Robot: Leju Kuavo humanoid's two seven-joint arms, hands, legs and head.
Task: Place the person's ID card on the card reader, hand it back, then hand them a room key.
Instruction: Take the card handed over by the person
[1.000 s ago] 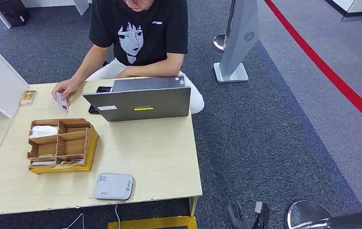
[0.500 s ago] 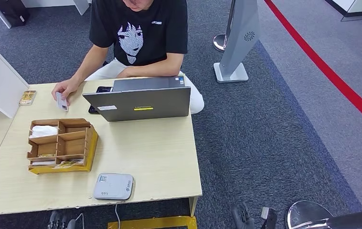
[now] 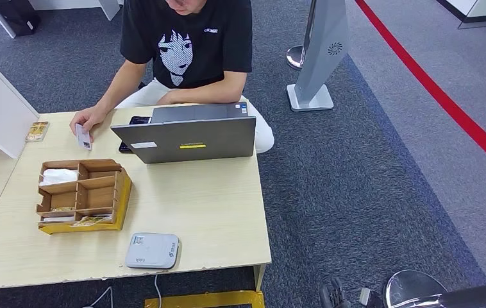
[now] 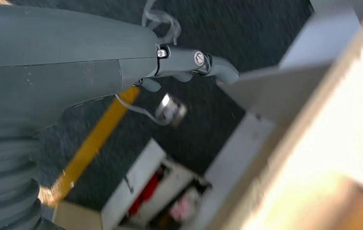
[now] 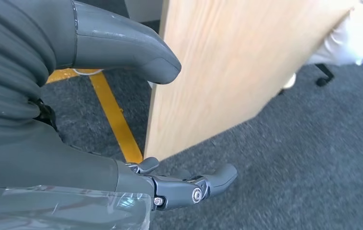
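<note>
ID card [image 3: 83, 138] pinched upright in the seated person's hand [image 3: 85, 119] at the tabletop's [image 3: 208, 199] far left corner, card reader [image 3: 152, 250] on the near edge, right hand [image 5: 122, 143] low beside the tabletop, well apart from the card, released and empty, left hand [image 4: 122, 62] under the near edge, fingers apart, holding nothing

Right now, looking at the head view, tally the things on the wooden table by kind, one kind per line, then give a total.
Laptop: 1
Card reader: 1
Wooden organiser: 1
Card held in the person's hand: 1
Phone behind the laptop: 1
Small packet by the white box: 1
Total: 6
</note>
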